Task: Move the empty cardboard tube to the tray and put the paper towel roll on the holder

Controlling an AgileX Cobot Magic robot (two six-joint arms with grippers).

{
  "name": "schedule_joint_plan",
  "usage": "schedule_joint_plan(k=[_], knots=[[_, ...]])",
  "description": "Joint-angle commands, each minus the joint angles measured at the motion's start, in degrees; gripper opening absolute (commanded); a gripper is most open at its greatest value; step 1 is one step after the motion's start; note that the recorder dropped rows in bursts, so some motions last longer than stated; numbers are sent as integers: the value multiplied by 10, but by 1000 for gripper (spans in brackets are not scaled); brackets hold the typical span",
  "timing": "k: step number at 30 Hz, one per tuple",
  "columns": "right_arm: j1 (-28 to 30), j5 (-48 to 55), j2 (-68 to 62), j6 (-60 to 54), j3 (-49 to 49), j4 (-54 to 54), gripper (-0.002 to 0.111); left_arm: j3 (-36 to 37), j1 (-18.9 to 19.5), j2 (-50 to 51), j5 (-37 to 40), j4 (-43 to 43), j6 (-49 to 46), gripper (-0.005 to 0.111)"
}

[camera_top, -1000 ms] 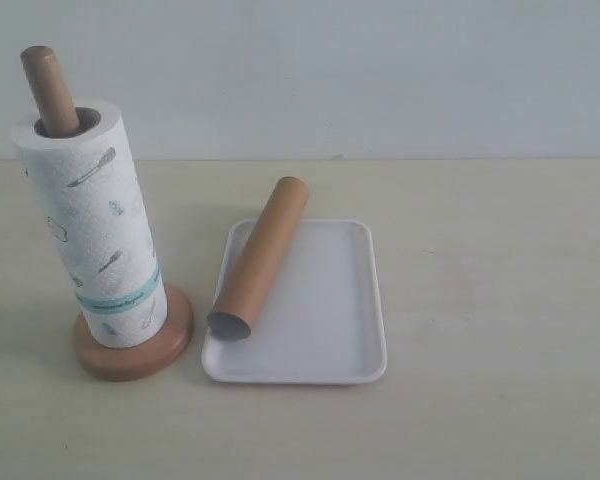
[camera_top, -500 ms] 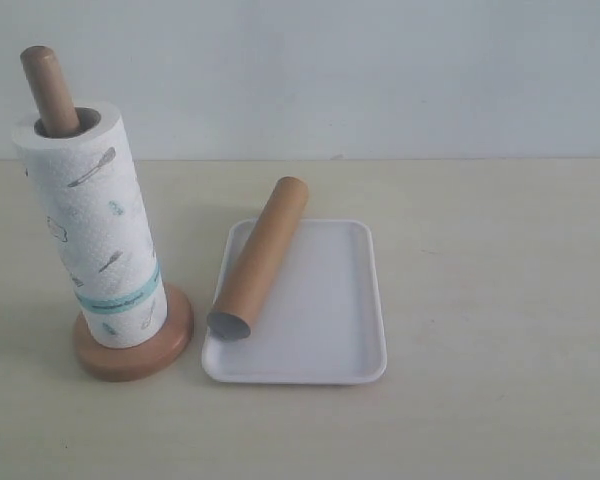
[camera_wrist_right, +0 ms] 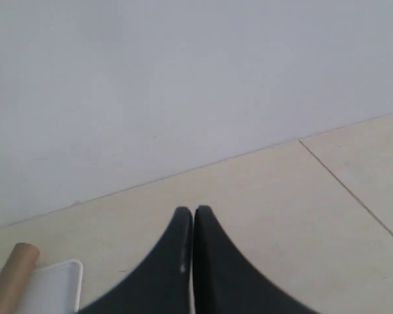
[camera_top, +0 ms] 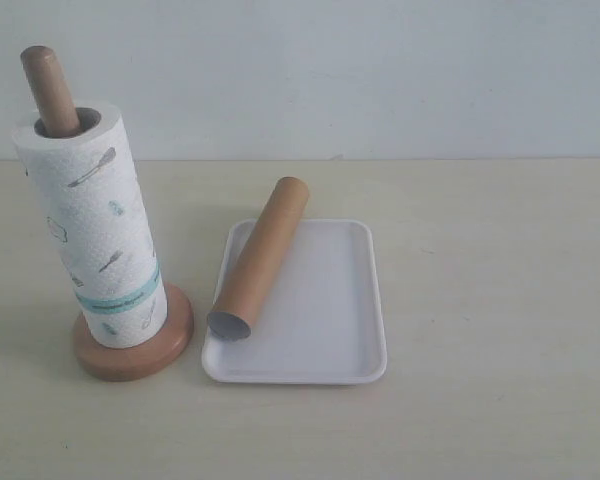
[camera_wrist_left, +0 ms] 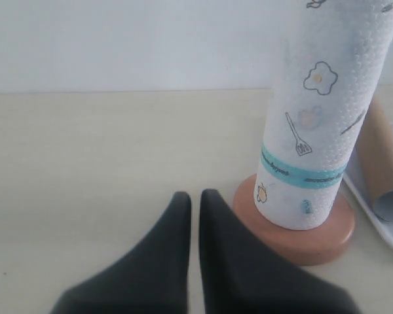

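The paper towel roll [camera_top: 95,230] stands upright on the wooden holder [camera_top: 135,350], whose post [camera_top: 50,88] sticks out of its core. The brown cardboard tube [camera_top: 260,258] lies aslant along the left side of the white tray [camera_top: 325,310], its far end over the rim. Neither gripper shows in the exterior view. My left gripper [camera_wrist_left: 195,196] is shut and empty, a short way from the holder base [camera_wrist_left: 301,232] and roll [camera_wrist_left: 318,124]. My right gripper [camera_wrist_right: 193,210] is shut and empty over bare table, with the tube end [camera_wrist_right: 13,275] and tray corner [camera_wrist_right: 59,284] off to one side.
A pale wall rises behind the cream table [camera_top: 500,300]. A thin seam line [camera_wrist_right: 347,190] crosses the table in the right wrist view.
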State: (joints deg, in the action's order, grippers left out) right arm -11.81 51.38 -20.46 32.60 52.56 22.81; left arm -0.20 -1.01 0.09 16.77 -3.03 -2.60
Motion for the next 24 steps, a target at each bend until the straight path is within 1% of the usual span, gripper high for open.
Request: schedule_joint_plan(k=[1, 4, 6, 8, 11, 15, 21, 24], knots=[[49, -175, 86, 2, -166, -44, 0, 2, -3, -1, 0, 1, -2, 4], [50, -244, 111, 2, -257, -42, 0, 2, -3, -1, 0, 1, -2, 4], [50, -273, 114, -3, -298, -38, 0, 2, -3, -1, 0, 1, -2, 4], [50, -294, 112, -3, -330, -28, 0, 2, -3, -1, 0, 1, -2, 4], [50, -297, 112, -12, -353, -25, 0, 2, -3, -1, 0, 1, -2, 4], [50, -320, 112, -85, -380, -35, 0, 2, -3, -1, 0, 1, -2, 4], [50, -327, 112, -253, -396, -156, 0, 2, -3, -1, 0, 1, -2, 4], [50, -333, 115, -295, -409, -183, 0, 2, -3, -1, 0, 1, -2, 4]])
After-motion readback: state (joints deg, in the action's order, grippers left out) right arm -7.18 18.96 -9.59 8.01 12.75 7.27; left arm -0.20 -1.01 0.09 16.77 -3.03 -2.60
